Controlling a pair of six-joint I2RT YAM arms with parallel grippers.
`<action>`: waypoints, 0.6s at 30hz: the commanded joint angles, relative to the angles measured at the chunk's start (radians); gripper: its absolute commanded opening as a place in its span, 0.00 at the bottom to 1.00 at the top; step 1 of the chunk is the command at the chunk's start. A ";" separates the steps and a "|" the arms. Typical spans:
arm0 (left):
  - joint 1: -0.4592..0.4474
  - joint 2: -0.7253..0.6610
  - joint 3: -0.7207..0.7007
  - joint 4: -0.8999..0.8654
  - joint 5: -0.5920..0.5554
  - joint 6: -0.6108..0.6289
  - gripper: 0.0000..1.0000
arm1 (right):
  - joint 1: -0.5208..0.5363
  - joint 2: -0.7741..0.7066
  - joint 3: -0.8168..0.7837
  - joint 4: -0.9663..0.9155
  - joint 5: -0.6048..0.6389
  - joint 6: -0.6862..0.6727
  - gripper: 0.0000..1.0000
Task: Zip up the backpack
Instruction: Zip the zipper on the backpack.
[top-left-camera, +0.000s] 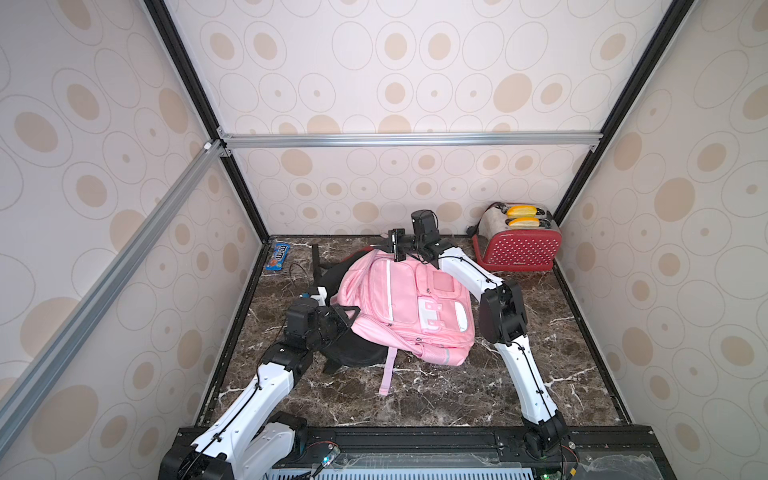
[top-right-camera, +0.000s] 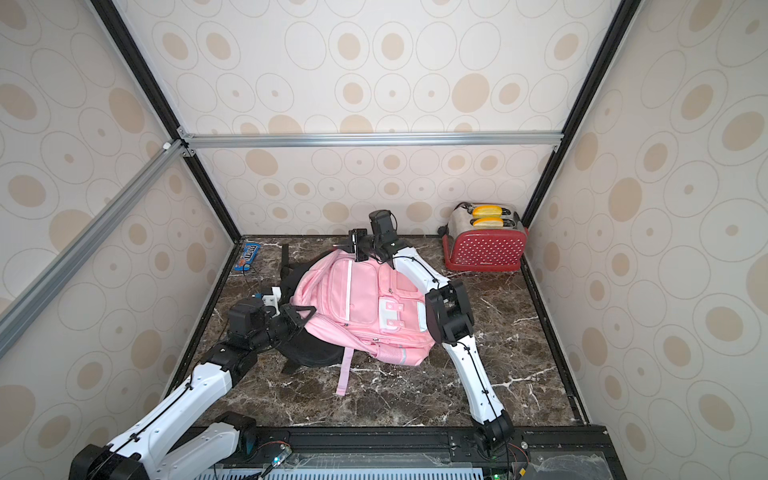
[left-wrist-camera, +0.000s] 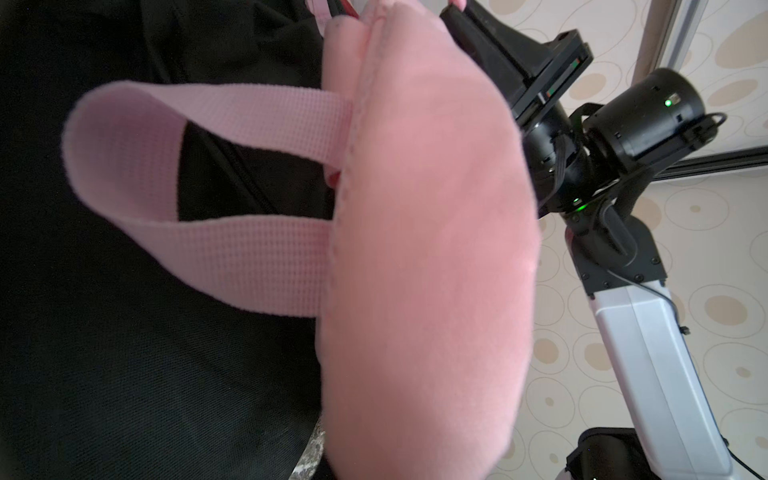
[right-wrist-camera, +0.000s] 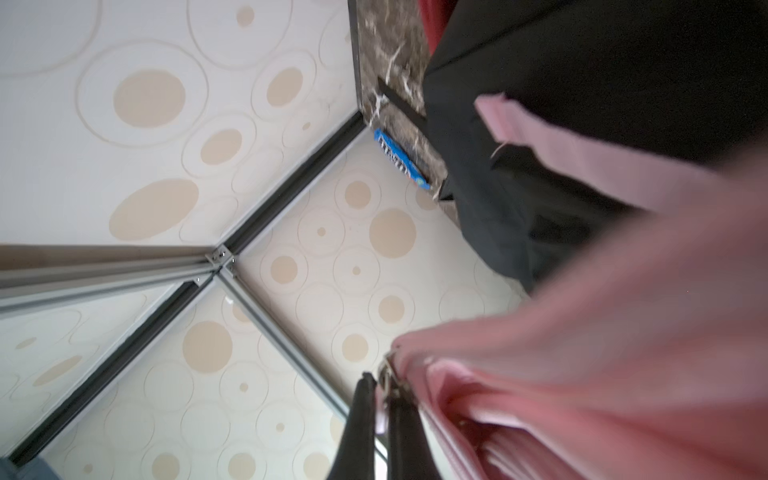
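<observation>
A pink backpack (top-left-camera: 411, 307) with a black back panel lies flat on the marble table (top-left-camera: 415, 399), and it shows in both top views (top-right-camera: 365, 303). My left gripper (top-left-camera: 349, 316) is at the backpack's left edge, shut on its pink fabric. In the left wrist view the pink fabric (left-wrist-camera: 415, 249) and its webbing handle loop (left-wrist-camera: 124, 166) hide the fingers. My right gripper (top-left-camera: 382, 248) is at the backpack's far end. The right wrist view shows it (right-wrist-camera: 380, 382) shut on the metal zipper pull (right-wrist-camera: 385, 372), beside the gaping pink opening (right-wrist-camera: 478, 415).
A red toaster (top-left-camera: 517, 245) holding two yellow, banana-like things stands at the back right. A blue candy packet (top-left-camera: 277, 256) lies in the back left corner. A pink strap (top-left-camera: 387, 374) trails toward the front. Patterned walls close in three sides.
</observation>
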 joint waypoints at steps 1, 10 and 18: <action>0.009 -0.024 0.115 -0.225 0.027 0.079 0.17 | -0.194 0.103 0.231 -0.050 0.187 0.095 0.00; 0.000 0.234 0.776 -1.084 -0.372 0.604 0.54 | -0.162 -0.170 -0.250 0.088 0.016 0.003 0.00; -0.063 0.452 1.006 -1.079 -0.530 0.880 0.57 | -0.068 -0.076 -0.048 0.062 -0.068 0.042 0.00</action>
